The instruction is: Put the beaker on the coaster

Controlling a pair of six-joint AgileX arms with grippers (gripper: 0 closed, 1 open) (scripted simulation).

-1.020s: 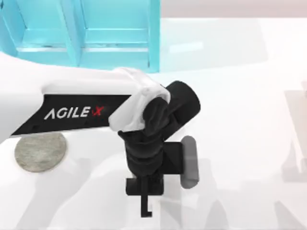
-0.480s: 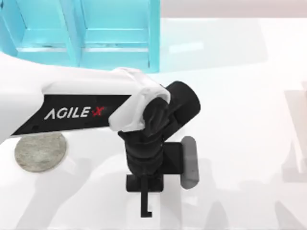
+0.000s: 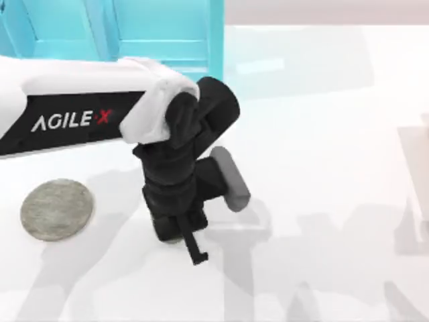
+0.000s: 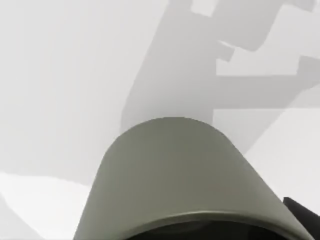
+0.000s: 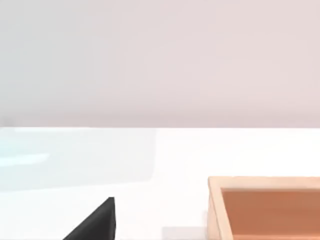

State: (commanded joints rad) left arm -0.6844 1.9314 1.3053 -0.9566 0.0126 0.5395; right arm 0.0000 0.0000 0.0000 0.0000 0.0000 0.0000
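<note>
White table [image 3: 322, 134]; left gripper's [image 3: 179, 231] fingers grip beaker [image 4: 175, 175]; coaster [image 3: 56, 208] leftward

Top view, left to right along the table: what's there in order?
Coaster → left hand, hanging off the left arm over the table's middle → grey shadows on the bare white table at the right.

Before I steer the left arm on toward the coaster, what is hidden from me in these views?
- Top view: the left tool and wrist cover the beaker, so the grip is unseen.
- Left wrist view: the beaker is cut off at the frame edge; all but a dark fingertip of the fingers is out of frame.
- Top view: the coaster is plain, but height above it cannot be judged.
</note>
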